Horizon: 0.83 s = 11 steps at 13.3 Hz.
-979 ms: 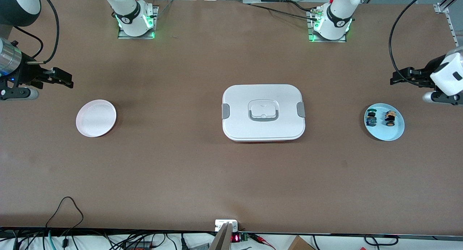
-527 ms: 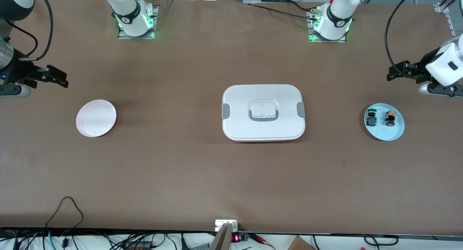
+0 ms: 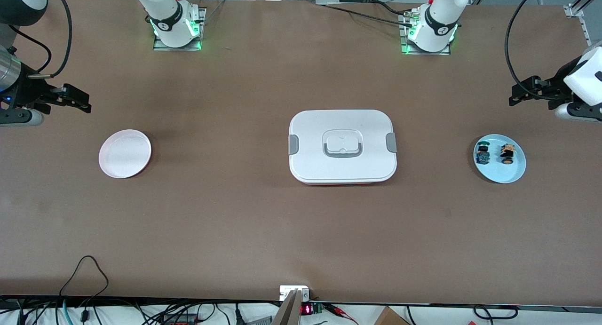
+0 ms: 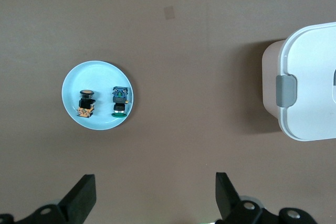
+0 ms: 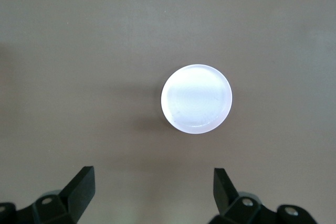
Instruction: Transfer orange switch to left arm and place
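Observation:
The orange switch [image 3: 507, 154] [image 4: 86, 104] lies on a pale blue plate [image 3: 499, 173] [image 4: 97, 74] toward the left arm's end of the table, beside a small blue-and-green part [image 3: 482, 154] [image 4: 120, 100]. The white box [image 3: 342, 146] [image 4: 310, 82] sits shut at the table's middle. My left gripper [image 3: 517, 95] [image 4: 155, 188] hangs open and empty over bare table beside the blue plate. My right gripper [image 3: 81, 100] [image 5: 154, 181] hangs open and empty over bare table beside a pink plate [image 3: 124, 153] [image 5: 196, 98], which holds nothing.
The two arm bases [image 3: 175, 27] [image 3: 429, 31] stand along the table edge farthest from the front camera. Cables [image 3: 87, 268] and small electronics [image 3: 294, 294] lie at the edge nearest that camera.
Both wrists have risen slightly and stay open. Nothing on the table has moved.

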{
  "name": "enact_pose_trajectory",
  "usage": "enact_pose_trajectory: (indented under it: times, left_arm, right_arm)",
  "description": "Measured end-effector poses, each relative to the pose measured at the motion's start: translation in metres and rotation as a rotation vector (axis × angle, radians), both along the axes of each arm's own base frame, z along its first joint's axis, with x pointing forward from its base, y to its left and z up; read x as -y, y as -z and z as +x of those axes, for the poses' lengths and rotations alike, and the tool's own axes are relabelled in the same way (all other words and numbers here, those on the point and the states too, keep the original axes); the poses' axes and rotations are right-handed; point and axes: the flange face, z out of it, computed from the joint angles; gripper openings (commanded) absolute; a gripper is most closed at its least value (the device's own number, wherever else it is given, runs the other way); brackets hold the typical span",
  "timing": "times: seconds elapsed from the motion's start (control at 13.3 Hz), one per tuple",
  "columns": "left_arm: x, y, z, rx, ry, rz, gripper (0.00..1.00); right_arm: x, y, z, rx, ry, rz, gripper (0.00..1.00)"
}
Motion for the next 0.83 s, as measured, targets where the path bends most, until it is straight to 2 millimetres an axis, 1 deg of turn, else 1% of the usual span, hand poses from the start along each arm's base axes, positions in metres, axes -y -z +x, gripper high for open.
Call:
enact_pose_trajectory:
  times: [0.23,0.45,0.83]
  left_arm:
    - [-0.003,-0.002,0.000,0.004,0.003,0.025,1.00]
    - [-0.005,-0.010,0.002,0.017,-0.001,0.027,1.00]
    - [-0.004,-0.007,0.002,0.002,0.001,0.027,1.00]
  right_arm:
    - [-0.005,-0.011,-0.001,0.000,-0.009,-0.005,1.00]
    - [-0.004,-0.011,-0.002,-0.002,-0.009,-0.008,1.00]
    - [-0.003,-0.015,-0.001,0.005,0.008,-0.009,1.00]
